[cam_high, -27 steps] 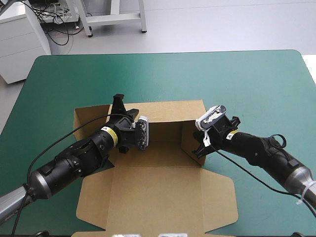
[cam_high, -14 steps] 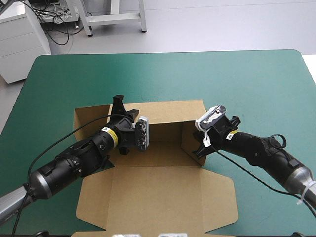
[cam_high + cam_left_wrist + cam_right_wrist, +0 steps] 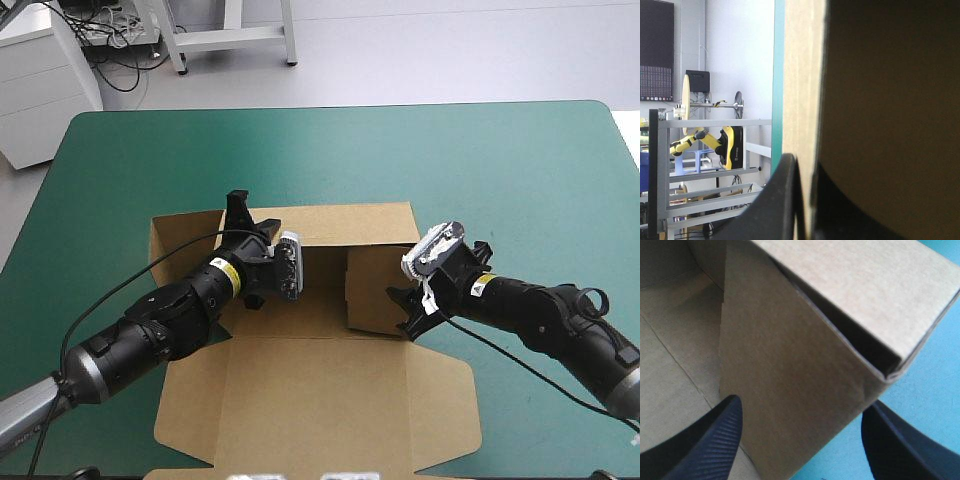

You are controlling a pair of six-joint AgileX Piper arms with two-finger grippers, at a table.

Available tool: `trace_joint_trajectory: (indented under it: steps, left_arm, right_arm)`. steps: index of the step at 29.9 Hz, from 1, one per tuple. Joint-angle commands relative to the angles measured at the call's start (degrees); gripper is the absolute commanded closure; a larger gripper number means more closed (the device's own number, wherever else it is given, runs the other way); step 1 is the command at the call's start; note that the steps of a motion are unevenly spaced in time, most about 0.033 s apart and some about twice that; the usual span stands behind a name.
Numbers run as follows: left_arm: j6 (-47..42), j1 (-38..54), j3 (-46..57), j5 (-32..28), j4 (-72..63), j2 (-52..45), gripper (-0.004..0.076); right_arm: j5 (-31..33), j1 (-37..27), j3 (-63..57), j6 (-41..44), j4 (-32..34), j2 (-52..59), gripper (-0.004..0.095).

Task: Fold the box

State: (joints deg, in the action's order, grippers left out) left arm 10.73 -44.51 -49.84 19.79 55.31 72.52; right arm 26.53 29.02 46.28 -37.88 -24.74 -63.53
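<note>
Brown box (image 3: 320,400) lies lid toward the near edge — left jaws clamp its wall, right jaws apart

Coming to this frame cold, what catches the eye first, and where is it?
The brown box sits mid-table on the teal-green cover, its lid flat toward the near edge and its walls partly raised. The left gripper is shut on the box at its left side. The right gripper, open, straddles the upright right wall.
</note>
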Motion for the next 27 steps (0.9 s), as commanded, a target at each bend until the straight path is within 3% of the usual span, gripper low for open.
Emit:
trace_joint_trajectory:
  steps: [1, 12, 16, 21, 27]
  left_arm:
    - [-4.5, -0.4, 0.6, 4.8, -2.2, 0.4, 0.0755]
    - [-4.7, -0.4, 0.6, 4.1, -2.2, 0.4, 0.0755]
    - [-4.7, -0.4, 0.6, 4.1, -2.2, 0.4, 0.0756]
    - [-4.7, -0.4, 0.6, 3.6, -2.2, 0.4, 0.0755]
    - [-4.7, -0.4, 0.6, 2.8, -2.4, 0.4, 0.0755]
  right_arm:
    - [-1.4, 0.3, 2.0, 0.5, -0.1, 0.0, 0.0282]
    - [-5.5, 0.3, 2.0, 0.5, -0.9, -4.9, 0.0294]
    - [-7.3, 0.3, 2.0, -0.1, -0.9, -4.9, 0.0468]
    - [-6.8, 0.3, 2.0, -0.3, -0.4, -4.9, 0.0787]
    - [-6.5, 0.3, 2.1, -0.4, -0.6, -4.9, 0.0852]
